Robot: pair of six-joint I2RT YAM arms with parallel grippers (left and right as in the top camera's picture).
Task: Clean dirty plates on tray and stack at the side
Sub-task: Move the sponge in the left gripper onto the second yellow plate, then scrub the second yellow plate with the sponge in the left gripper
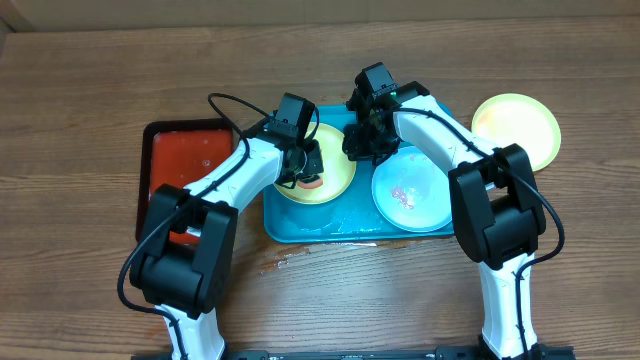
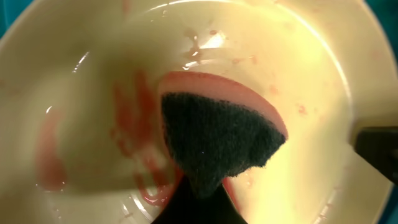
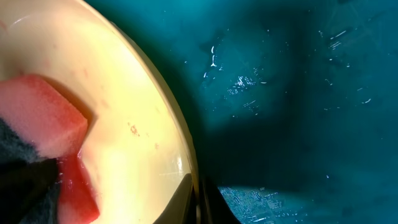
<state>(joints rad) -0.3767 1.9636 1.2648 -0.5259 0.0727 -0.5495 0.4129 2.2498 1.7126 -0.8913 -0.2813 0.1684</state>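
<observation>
Evidently the left pincer (image 1: 307, 170) is clamped on a pink foam sponge (image 2: 217, 143), faced with dark scouring felt, to scrub the glossy yellow-green plate (image 2: 87, 68), which is wet and streaked red-orange. The right pincer (image 1: 366, 140) is closed on that plate's thin rim, likely to stop it sliding in the slick cyan tray (image 1: 300, 225). A smeared mint plate (image 1: 432, 205) lies alongside. One pale yellow plate (image 1: 515, 130) sits off-tray on the wooden surface (image 1: 100, 90).
</observation>
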